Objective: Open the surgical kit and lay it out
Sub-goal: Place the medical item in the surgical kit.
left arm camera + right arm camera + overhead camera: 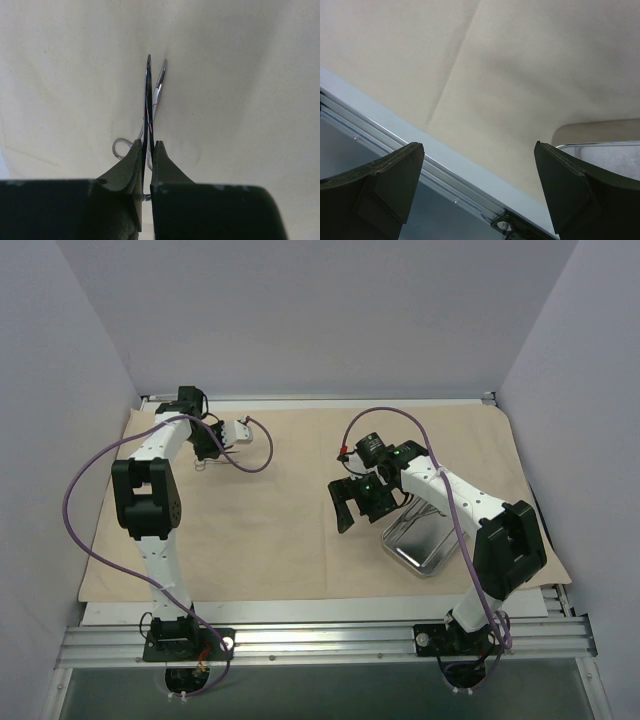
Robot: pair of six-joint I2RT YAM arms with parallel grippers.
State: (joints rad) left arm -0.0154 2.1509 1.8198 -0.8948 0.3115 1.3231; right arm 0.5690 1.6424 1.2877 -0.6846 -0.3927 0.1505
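The beige cloth wrap (280, 530) lies spread flat over the table. My left gripper (203, 458) is at the far left of the cloth. In the left wrist view it (148, 150) is shut on a thin scissor-like instrument (149, 100), held edge-on just above the cloth (240, 75) with its tips pointing away; the ring handle (117, 148) beside the left finger belongs to a second instrument lying on the cloth. The steel tray (430, 562) sits at the right front with more thin instruments (410, 525) in it. My right gripper (350, 505) hangs open and empty left of the tray, whose corner (600, 150) shows in the right wrist view.
An aluminium rail (320, 640) runs along the near table edge and shows in the right wrist view (445, 175). White walls close in the left, back and right sides. Purple cables loop off both arms.
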